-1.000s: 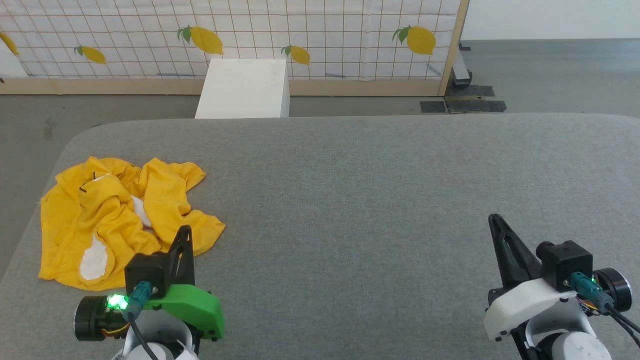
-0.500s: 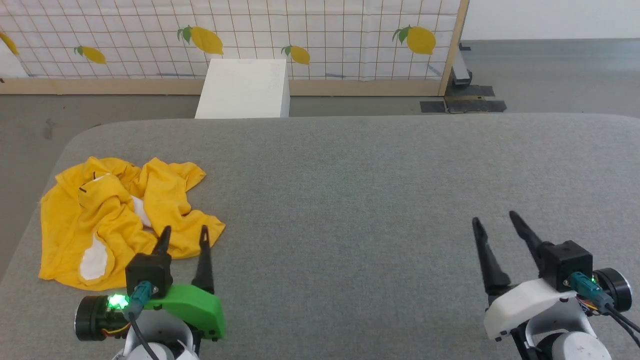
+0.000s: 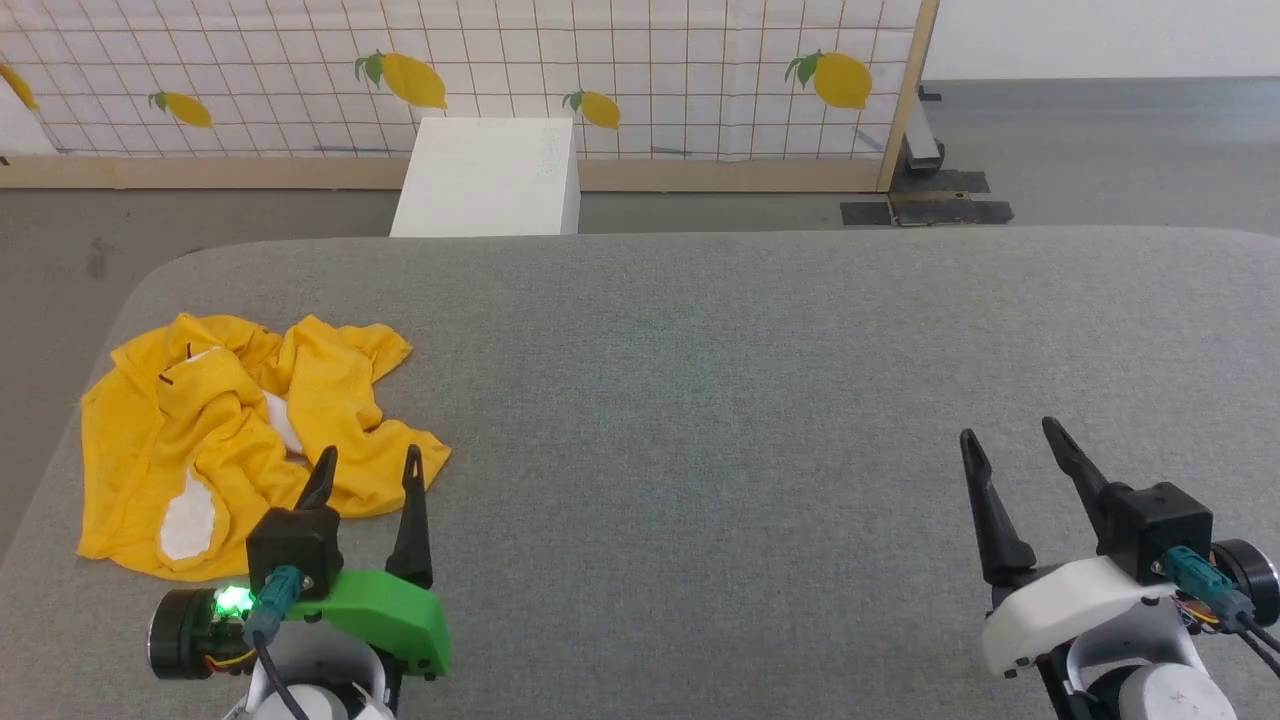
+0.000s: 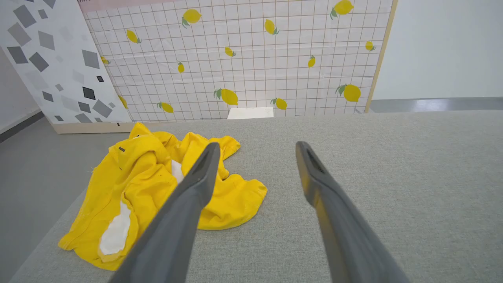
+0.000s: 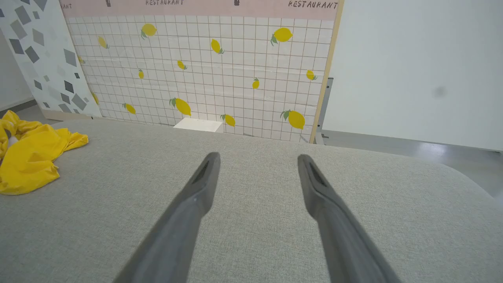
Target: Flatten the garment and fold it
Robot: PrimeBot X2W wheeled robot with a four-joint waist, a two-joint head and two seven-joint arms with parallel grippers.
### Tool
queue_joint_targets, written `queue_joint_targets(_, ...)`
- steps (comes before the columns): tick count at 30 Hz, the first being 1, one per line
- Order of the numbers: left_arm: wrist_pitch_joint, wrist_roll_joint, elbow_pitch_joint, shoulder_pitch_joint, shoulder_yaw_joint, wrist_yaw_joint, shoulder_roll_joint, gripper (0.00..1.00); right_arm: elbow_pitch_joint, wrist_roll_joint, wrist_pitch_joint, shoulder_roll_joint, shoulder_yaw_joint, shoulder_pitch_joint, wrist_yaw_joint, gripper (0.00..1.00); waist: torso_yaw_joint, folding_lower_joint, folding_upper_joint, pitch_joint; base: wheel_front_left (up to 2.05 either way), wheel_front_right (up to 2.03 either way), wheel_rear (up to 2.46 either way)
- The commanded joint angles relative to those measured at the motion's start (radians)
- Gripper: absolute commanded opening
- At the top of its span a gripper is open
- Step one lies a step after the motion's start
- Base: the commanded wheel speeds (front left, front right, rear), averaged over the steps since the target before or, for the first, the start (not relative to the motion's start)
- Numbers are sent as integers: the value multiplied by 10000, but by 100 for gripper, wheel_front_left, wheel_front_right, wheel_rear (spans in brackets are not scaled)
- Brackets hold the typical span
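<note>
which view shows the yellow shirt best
The head view: the whole crumpled garment lies in sight from above, its outline nearly complete. The left wrist view is closer, but a finger of the left hand crosses the garment. The right wrist view cuts it off at the edge.

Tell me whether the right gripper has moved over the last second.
Yes. The right gripper has opened and shifted slightly right and down in the head view, away from the white box, which sits unchanged beyond the gray table.
</note>
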Motion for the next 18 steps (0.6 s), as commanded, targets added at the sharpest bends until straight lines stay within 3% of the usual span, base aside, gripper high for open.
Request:
queue_joint_targets(1, -119, -46, -49, 138, 31, -69, -5, 100, -55, 101, -124, 0, -66, 171, -2, 100, 5, 0, 0, -1, 0, 0, 0)
queue_joint_targets(18, -488, -257, -161, 291, 101, -78, -13, 100, -97, 303, -494, 0, -433, 346, -4, 100, 328, 0, 0, -40, 0, 0, 0)
